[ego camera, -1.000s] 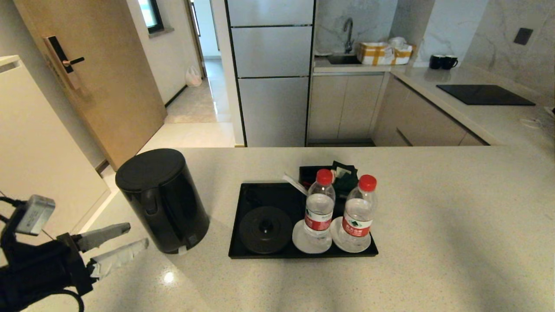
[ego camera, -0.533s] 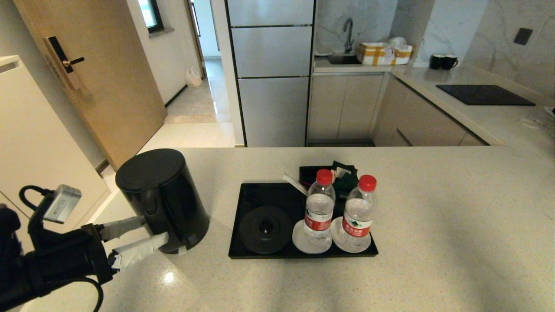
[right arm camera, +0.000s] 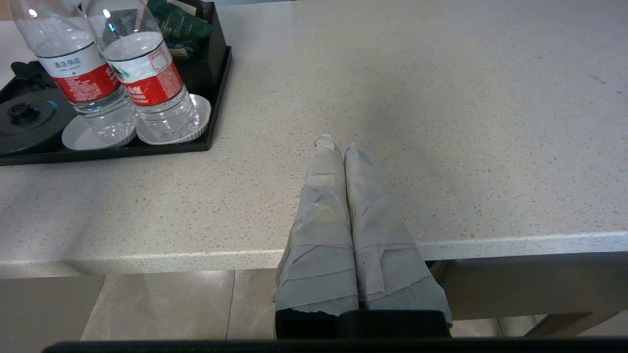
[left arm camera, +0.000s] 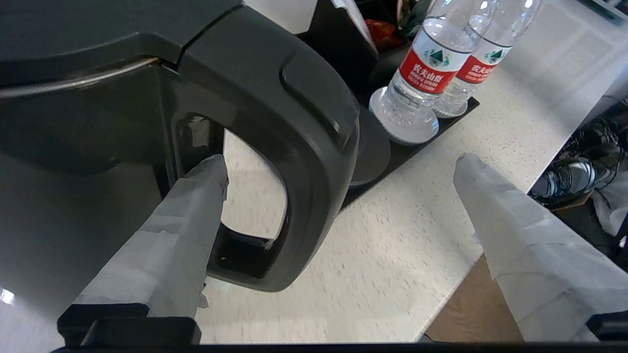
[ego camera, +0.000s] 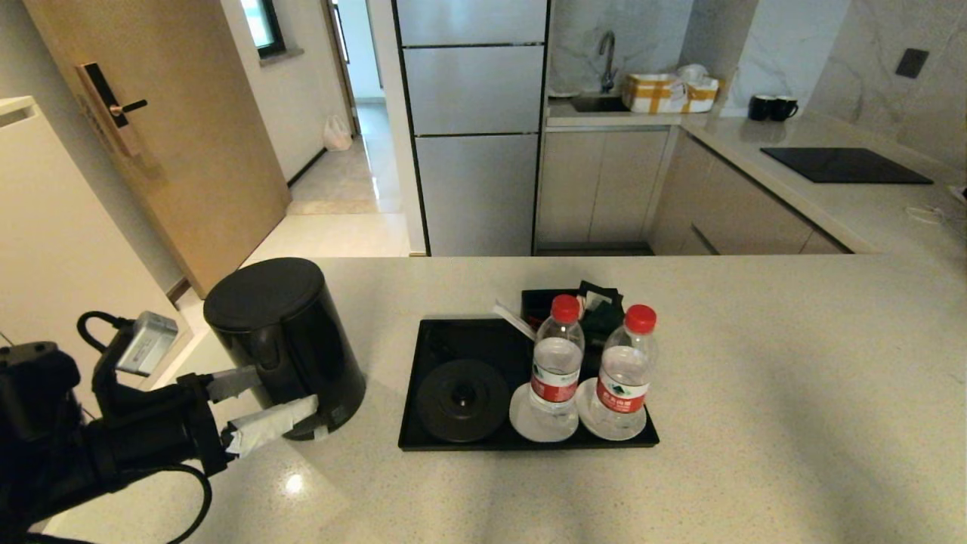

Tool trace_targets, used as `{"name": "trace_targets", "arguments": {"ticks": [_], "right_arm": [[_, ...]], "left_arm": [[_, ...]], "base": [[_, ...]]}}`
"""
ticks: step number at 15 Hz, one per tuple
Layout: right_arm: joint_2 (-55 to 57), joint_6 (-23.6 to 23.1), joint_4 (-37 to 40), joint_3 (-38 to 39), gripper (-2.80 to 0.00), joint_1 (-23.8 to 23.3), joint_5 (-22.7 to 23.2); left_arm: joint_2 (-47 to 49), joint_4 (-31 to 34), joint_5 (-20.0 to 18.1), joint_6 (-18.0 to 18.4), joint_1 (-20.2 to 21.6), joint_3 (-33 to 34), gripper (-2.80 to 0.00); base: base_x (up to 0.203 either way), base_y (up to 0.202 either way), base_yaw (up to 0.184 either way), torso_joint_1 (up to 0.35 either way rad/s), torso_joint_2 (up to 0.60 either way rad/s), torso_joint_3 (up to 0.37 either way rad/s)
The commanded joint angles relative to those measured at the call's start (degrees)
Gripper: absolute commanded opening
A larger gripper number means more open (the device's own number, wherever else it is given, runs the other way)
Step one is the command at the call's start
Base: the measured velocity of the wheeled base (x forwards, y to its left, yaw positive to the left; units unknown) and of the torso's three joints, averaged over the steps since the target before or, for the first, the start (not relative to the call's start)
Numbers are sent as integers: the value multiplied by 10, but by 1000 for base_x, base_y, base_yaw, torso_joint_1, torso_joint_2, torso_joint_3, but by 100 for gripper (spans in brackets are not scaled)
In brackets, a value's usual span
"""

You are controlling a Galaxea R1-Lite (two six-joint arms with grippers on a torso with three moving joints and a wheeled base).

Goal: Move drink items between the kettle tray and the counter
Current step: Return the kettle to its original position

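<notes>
Matte-black and upright, the electric kettle [ego camera: 285, 346] stood on the speckled counter [ego camera: 755, 393] in our head view, at about nine o'clock from the kettle tray [ego camera: 483, 446] and apart from it. On that tray we saw the round base disc [ego camera: 462, 399] bare, and at its three o'clock two water bottles [ego camera: 557, 361] side by side, each on a white saucer [ego camera: 521, 423]. A smaller black box of sachets [ego camera: 540, 301] sat at the tray's twelve o'clock edge. Our left gripper [ego camera: 261, 404] reached in from eight o'clock, spread wide at the kettle's lower side.

From our left wrist we saw one taped finger [left arm camera: 181, 230] poked inside the loop of the kettle handle [left arm camera: 304, 147] and the other well outside it, so the handle lay between them, not yet clasped.

From our right wrist, the right gripper [right arm camera: 338, 147] hung over the counter's near edge with its fingers pressed together on nothing, the bottles well off toward ten o'clock.
</notes>
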Motion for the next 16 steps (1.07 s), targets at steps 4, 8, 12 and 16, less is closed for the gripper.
{"name": "trace_targets", "arguments": {"ticks": [4, 8, 12, 16], "right_arm": [[0, 1, 0, 0, -280, 0, 0], [0, 0, 0, 0, -280, 0, 0], [0, 1, 0, 0, -280, 0, 0], [0, 0, 0, 0, -280, 0, 0]], "left_arm": [[96, -151, 19, -31, -41, 8, 0], [112, -204, 52, -65, -70, 23, 0], [129, -215, 208, -61, -136, 15, 0], [140, -217, 342, -54, -195, -10, 0]], "base": [[0, 0, 0, 0, 0, 0], [0, 0, 0, 0, 0, 0], [0, 0, 0, 0, 0, 0], [0, 0, 0, 0, 0, 0]]}}
